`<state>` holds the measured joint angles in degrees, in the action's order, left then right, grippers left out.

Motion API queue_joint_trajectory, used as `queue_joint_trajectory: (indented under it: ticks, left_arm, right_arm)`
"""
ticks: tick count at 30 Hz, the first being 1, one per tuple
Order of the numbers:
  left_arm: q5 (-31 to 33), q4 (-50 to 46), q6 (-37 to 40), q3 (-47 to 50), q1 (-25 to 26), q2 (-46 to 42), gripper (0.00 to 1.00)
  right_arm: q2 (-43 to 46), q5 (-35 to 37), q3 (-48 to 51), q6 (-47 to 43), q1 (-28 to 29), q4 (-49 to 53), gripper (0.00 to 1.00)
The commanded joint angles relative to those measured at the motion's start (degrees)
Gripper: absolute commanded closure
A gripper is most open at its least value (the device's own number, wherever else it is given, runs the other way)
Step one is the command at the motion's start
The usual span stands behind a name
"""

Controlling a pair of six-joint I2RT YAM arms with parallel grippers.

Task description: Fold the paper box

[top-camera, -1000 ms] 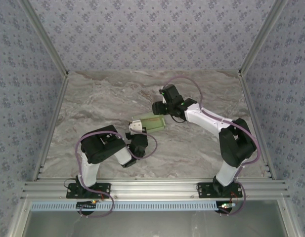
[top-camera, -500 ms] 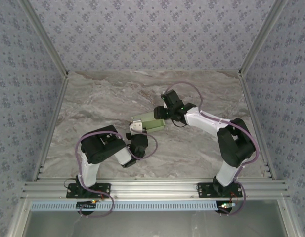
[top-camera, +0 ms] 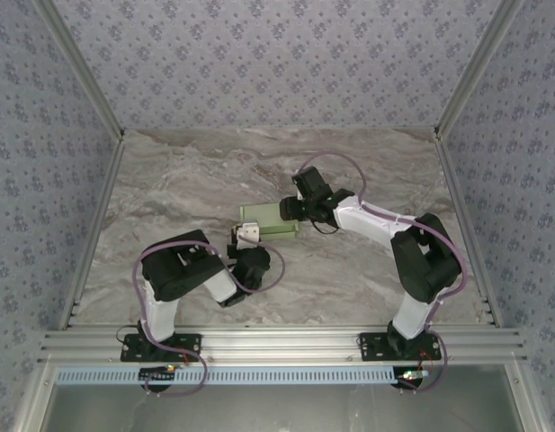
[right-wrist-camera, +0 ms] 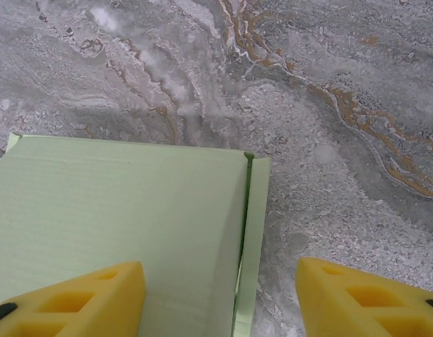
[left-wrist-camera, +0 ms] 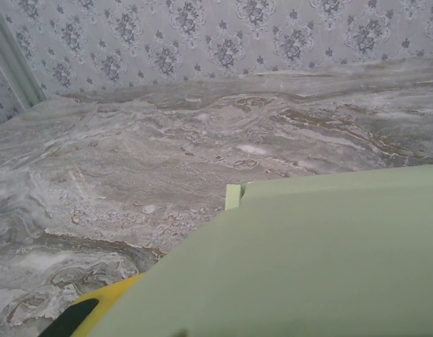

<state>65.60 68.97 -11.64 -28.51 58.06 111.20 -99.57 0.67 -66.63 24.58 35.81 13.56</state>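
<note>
Right wrist: paper box (right-wrist-camera: 118, 210) flat pale-grn card, rect., creased edge.

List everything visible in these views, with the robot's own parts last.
Pale light-green thin card paper box: one, pale green, table centre, between the two arms.
Grey-brown marble-patterned table: one, under everything.
Blue-grey floral wallpaper walls: three, at the left, back and right.
Silver aluminium rail: one, near edge, carrying both bases.
Left arm: one, black and white, near left.
Right arm: one, black and white, near right.
Left fingers: yellow, partly hidden by the box.
Right fingers: two, yellow, spread; one over the box, one over bare table.
</note>
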Motion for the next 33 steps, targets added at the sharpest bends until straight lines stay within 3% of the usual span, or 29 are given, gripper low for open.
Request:
queue_joint_trajectory:
  ticks: [1,11,20,24,28,33]
  left_arm:
    - [-0.1,-2.5,-1.9,0.6,0.6,-3.1,0.74]
    - [-1.0,-12.7,-8.0,2.5,2.1,-9.0,0.65]
    - [-5.9,-43.6,-22.3,3.3,3.4,-22.0,0.55]
    - [-12.2,-57.4,-24.1,3.4,3.4,-32.0,0.53]
    - [-21.1,-69.3,-20.6,0.8,2.7,-43.4,0.5]
    - [-35.2,-79.3,-18.3,-4.1,-5.1,-52.4,0.49]
  right_arm:
    - [-1.5,1.1,-0.2,-0.1,0.5,2.2,0.4]
    - [-2.6,1.3,-0.8,-0.3,0.7,2.3,0.4]
    - [-2.8,2.1,-1.2,-0.8,0.7,2.8,0.4]
    - [-3.1,2.2,-1.2,-1.0,0.5,3.0,0.4]
    - [-3.2,2.4,-3.4,-1.4,0.6,3.1,0.4]
    - [-3.4,2.8,-3.9,-2.2,0.6,3.2,0.39]
